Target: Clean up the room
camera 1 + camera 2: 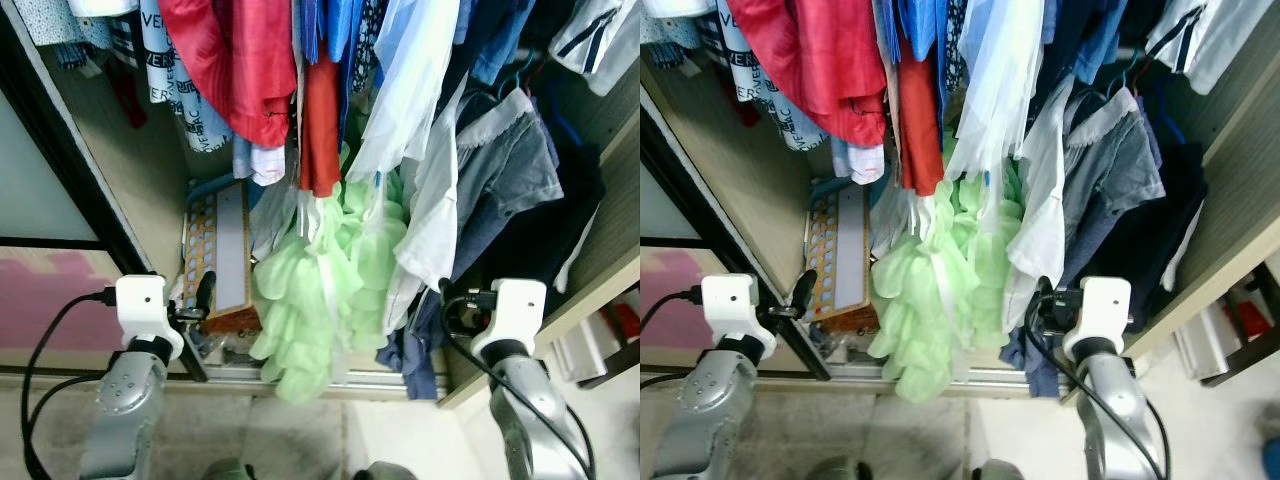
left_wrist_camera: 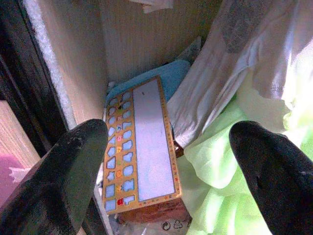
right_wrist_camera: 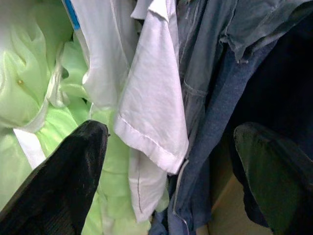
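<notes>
A long board box (image 1: 228,255) leans at the lower left of the closet, its long axis running up the frame. Beside it hangs a green dress (image 1: 325,285). The left end effector (image 2: 171,181) and the right end effector (image 3: 171,181) are both spread wide and hold nothing.

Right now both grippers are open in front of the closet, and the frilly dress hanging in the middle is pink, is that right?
Not quite. The frilly dress is light green, not pink, as the left eye view shows. The rest holds: the left gripper and the right gripper are both open in front of the closet, with clothes hanging between them.
</notes>
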{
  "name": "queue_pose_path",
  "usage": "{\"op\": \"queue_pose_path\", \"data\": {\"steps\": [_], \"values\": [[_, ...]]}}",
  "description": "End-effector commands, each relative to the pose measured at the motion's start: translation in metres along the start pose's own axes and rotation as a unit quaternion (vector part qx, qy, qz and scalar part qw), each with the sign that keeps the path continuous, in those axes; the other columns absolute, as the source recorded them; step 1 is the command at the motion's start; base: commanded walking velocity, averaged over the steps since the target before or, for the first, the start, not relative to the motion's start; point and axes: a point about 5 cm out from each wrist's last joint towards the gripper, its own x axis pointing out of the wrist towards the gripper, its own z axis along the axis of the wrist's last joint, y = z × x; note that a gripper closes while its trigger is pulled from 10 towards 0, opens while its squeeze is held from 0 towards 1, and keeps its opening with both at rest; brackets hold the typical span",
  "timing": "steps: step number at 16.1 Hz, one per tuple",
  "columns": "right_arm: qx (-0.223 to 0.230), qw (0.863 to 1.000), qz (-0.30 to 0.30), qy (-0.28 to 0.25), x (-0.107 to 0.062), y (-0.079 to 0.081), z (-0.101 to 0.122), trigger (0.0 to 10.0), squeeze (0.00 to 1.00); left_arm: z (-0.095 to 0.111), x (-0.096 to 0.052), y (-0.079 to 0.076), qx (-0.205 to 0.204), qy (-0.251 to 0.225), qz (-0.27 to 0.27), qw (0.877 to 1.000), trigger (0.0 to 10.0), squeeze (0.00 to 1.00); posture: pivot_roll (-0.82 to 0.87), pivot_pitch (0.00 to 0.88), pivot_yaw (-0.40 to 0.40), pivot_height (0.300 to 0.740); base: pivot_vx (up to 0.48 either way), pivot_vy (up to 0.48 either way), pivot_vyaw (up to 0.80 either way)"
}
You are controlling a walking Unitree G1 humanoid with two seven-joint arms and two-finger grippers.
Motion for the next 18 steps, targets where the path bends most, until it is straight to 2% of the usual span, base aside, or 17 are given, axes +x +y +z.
{"op": "queue_pose_path", "data": {"steps": [1, 2, 3, 4, 6, 7, 9, 11, 13, 15, 18], "values": [[-0.016, 1.0, 0.003, -0.024, -0.004, -0.004, 0.008, 10.0, 0.0, 0.006, -0.002, 0.004, 0.0, -0.016, 0.021, 1.0, 10.0, 0.0, -0.02, 0.04, 0.019, 0.74, 0.0, 0.0, 0.0], [-0.022, 0.999, 0.007, -0.026, -0.005, -0.004, 0.008, 10.0, 0.0, 0.007, -0.003, 0.006, 0.001, -0.019, 0.03, 0.999, 10.0, 0.0, -0.02, 0.042, 0.018, 0.74, 0.0, 0.0, 0.0], [-0.039, 0.998, 0.02, -0.034, -0.012, -0.004, 0.01, 10.0, 0.0, 0.01, -0.008, 0.015, 0.01, -0.03, 0.068, 0.997, 10.0, 0.0, -0.02, 0.058, 0.008, 0.74, 0.0, 0.0, 0.0], [-0.05, 0.998, 0.032, -0.038, -0.016, -0.003, 0.012, 10.0, 0.0, 0.011, -0.012, 0.02, 0.003, -0.033, 0.08, 0.996, 10.0, 0.0, -0.02, 0.07, 0.001, 0.74, 0.0, 0.0, 0.0], [-0.062, 0.997, 0.039, -0.036, -0.016, -0.002, 0.011, 10.0, 0.0, 0.01, -0.015, 0.017, -0.014, -0.042, 0.038, 0.998, 10.0, 0.0, -0.02, 0.083, -0.007, 0.74, 0.0, 0.0, 0.0], [-0.033, 0.997, 0.042, -0.063, -0.011, 0.003, 0.02, 10.0, 0.0, 0.006, -0.016, 0.011, -0.005, -0.038, 0.04, 0.998, 10.0, 0.0, -0.02, 0.074, -0.01, 0.74, 0.0, 0.0, 0.0], [-0.048, 0.997, 0.015, -0.066, -0.013, -0.001, 0.026, 10.0, 0.0, 0.009, -0.017, 0.004, -0.011, -0.041, 0.032, 0.999, 10.0, 0.0, -0.02, 0.049, -0.014, 0.74, 0.0, 0.0, 0.0], [-0.058, 0.997, 0.023, -0.052, -0.017, 0.001, 0.017, 10.0, 0.0, 0.004, -0.021, 0.002, -0.017, -0.033, 0.025, 0.999, 10.0, 0.0, -0.02, 0.014, -0.022, 0.74, 0.0, 0.0, 0.0], [-0.052, 0.997, 0.028, -0.04, -0.018, 0.001, 0.008, 10.0, 0.0, -0.003, -0.02, -0.005, -0.016, -0.017, -0.001, 1.0, 10.0, 0.0, -0.02, 0.006, -0.031, 0.74, 0.0, 0.0, 0.2], [-0.068, 0.996, 0.04, -0.039, -0.014, 0.0, 0.008, 10.0, 0.0, -0.007, -0.017, -0.011, -0.017, 0.005, -0.036, 0.999, 10.0, 0.0, -0.01, 0.011, -0.054, 0.74, 0.0, 0.0, 0.8], [-0.065, 0.997, 0.044, -0.029, -0.011, 0.001, 0.005, 10.0, 0.0, -0.005, -0.009, -0.035, 0.028, -0.008, -0.118, 0.993, 10.0, 0.0, 0.01, 0.014, -0.089, 0.74, 0.0, 0.0, 0.8]]}}
